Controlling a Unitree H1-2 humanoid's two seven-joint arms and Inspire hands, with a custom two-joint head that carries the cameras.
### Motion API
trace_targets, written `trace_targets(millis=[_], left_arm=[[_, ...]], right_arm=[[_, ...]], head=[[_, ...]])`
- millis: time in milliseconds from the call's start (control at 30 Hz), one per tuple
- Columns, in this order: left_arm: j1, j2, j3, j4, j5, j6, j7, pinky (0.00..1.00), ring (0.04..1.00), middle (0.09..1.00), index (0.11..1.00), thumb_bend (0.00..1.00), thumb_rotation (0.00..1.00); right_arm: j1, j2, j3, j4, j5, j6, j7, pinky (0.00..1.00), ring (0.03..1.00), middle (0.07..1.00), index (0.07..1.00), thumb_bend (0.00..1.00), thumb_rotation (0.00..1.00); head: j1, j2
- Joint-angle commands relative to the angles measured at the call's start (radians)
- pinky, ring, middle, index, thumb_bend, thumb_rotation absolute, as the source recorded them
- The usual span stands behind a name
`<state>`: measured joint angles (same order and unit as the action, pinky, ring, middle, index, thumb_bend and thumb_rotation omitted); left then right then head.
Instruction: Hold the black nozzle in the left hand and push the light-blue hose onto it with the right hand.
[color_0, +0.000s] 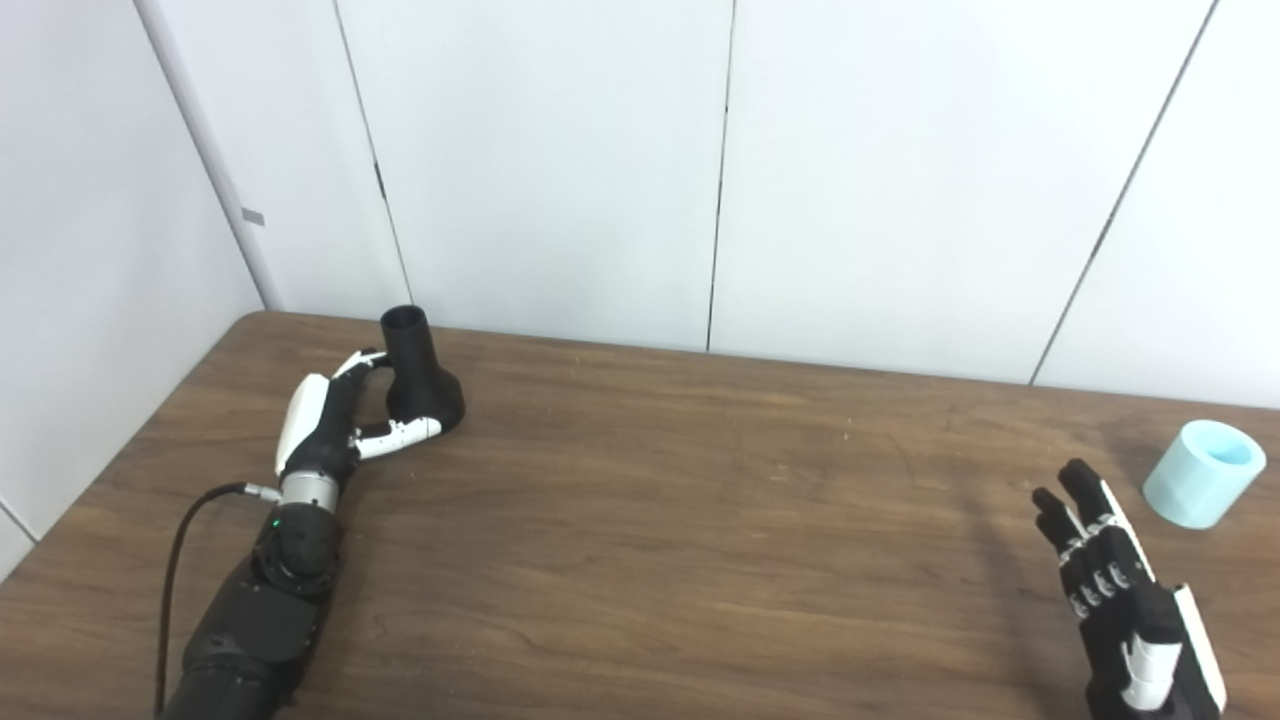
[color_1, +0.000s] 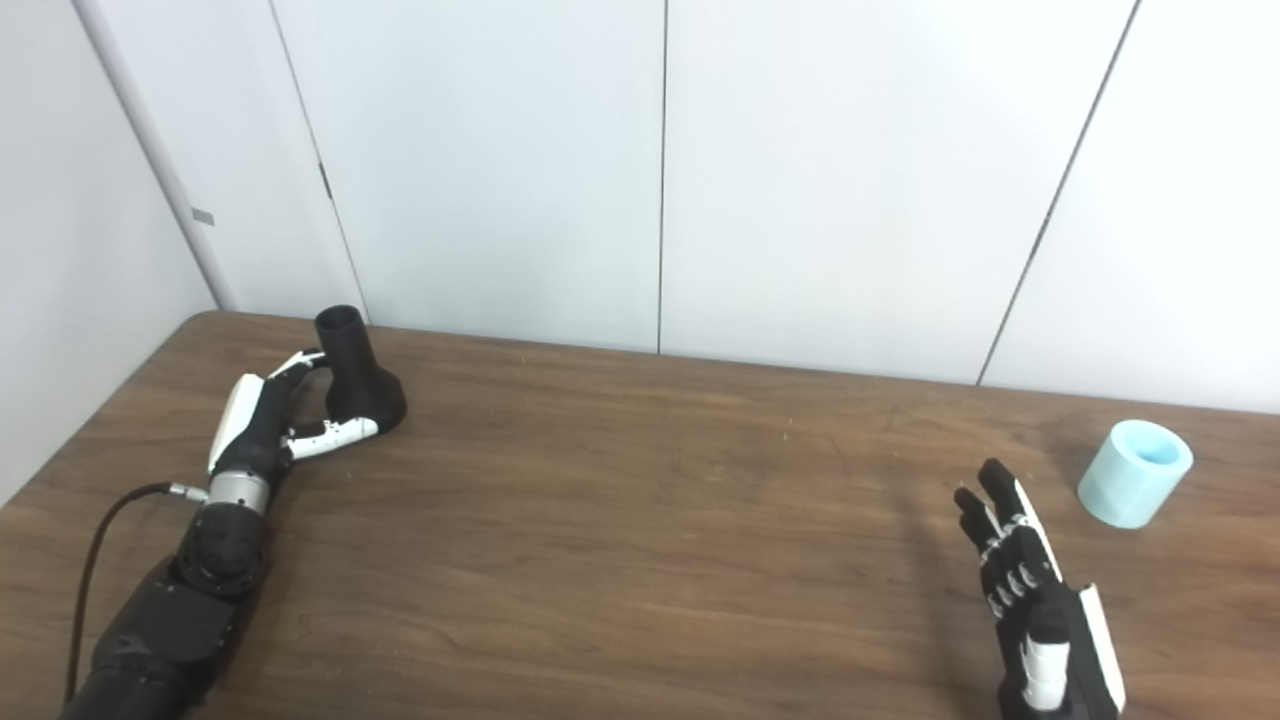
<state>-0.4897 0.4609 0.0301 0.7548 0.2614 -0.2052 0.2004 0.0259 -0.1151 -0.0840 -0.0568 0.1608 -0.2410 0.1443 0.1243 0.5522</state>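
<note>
In the left eye view you look down on a brown wood-grain table set against white wall panels. Your left hand has its fingers curled loosely round the black nozzle: the thumb lies against the flared base and the fingertips reach the neck from behind, though you cannot tell how firmly they press. The nozzle stands upright on the table near the back left corner, narrow mouth up. Your right hand holds nothing, its fingers straight and close together, pointing away from you. The light-blue hose, a short tube upright on its end, stands near that hand, up and to its right, apart from it. A black cable loops from the left wrist.

In the right eye view the same table fills the lower half. The left hand cups the nozzle with the forearm lying low along the table's left side. The right hand is raised above the wood, palm turned inward, with the hose standing clear beyond its fingertips. Bare table separates the two hands widely.
</note>
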Motion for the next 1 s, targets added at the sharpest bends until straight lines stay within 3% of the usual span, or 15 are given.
trace_targets(millis=[0,100,167,400,500,533,633,767,800,833,867,967], left_arm=[[-0.011,0.015,-0.02,-0.024,-0.026,0.01,-0.087,1.0,0.985,0.974,0.745,0.94,0.37],[-0.013,0.045,-0.041,-0.045,-0.054,0.042,-0.202,1.0,0.998,0.995,0.761,0.95,0.38],[-0.014,0.054,-0.05,-0.057,-0.057,0.057,-0.228,1.0,1.0,0.999,0.764,0.95,0.38],[-0.023,0.054,-0.07,-0.064,-0.01,0.089,-0.182,1.0,0.963,0.967,0.751,0.93,0.37],[-0.031,0.054,-0.08,-0.051,0.027,0.1,-0.134,1.0,0.87,0.822,0.72,0.92,0.35],[-0.033,0.053,-0.082,-0.046,0.038,0.104,-0.117,0.95,0.799,0.74,0.695,0.89,0.31],[-0.038,0.04,-0.078,-0.035,0.056,0.115,-0.065,0.81,0.635,0.611,0.631,0.81,0.18],[-0.042,0.026,-0.073,-0.022,0.052,0.114,-0.038,0.7,0.544,0.564,0.602,0.77,0.09],[-0.043,0.024,-0.074,-0.019,0.05,0.114,-0.037,0.67,0.521,0.545,0.538,0.62,0.07],[-0.045,0.023,-0.076,-0.015,0.048,0.11,-0.036,0.67,0.513,0.539,0.517,0.57,0.07],[-0.046,0.023,-0.077,-0.012,0.047,0.108,-0.035,0.66,0.505,0.484,0.525,0.54,0.03],[-0.048,0.021,-0.079,-0.004,0.041,0.095,-0.038,0.63,0.5,0.449,0.528,0.52,0.0]], right_arm=[[0.046,0.035,0.018,0.044,0.003,-0.004,-0.007,0.96,0.942,0.982,0.96,0.75,1.0],[0.049,0.036,0.02,0.033,0.0,0.002,-0.009,0.96,0.942,0.983,0.96,0.75,1.0],[0.048,0.036,0.02,0.034,0.001,0.001,-0.009,0.96,0.942,0.983,0.96,0.75,1.0],[0.05,0.036,0.021,0.028,-0.001,0.006,-0.011,0.96,0.942,0.983,0.96,0.74,1.0],[0.051,0.036,0.022,0.023,-0.003,0.008,-0.012,0.96,0.942,0.983,0.96,0.74,1.0],[0.051,0.037,0.022,0.023,-0.003,0.009,-0.013,0.96,0.942,0.983,0.96,0.74,1.0],[0.051,0.037,0.023,0.019,-0.004,0.01,-0.013,0.96,0.942,0.983,0.96,0.74,1.0],[0.052,0.037,0.021,0.019,-0.001,0.011,-0.013,0.96,0.942,0.983,0.96,0.74,1.0],[0.052,0.038,0.021,0.018,-0.002,0.012,-0.013,0.96,0.942,0.983,0.96,0.74,1.0],[0.051,0.038,0.021,0.016,-0.002,0.014,-0.013,0.96,0.942,0.983,0.96,0.74,1.0],[0.051,0.038,0.022,0.016,-0.003,0.014,-0.013,0.96,0.942,0.983,0.96,0.74,1.0],[0.052,0.038,0.022,0.013,-0.004,0.017,-0.013,0.96,0.942,0.983,0.96,0.74,1.0]], head=[[0.0,0.001],[0.0,0.001],[0.001,0.005],[0.001,0.006],[-0.001,0.011],[-0.001,0.011],[-0.001,0.013],[-0.003,0.015],[-0.003,0.015],[-0.003,0.015],[-0.003,0.015],[-0.004,0.017]])
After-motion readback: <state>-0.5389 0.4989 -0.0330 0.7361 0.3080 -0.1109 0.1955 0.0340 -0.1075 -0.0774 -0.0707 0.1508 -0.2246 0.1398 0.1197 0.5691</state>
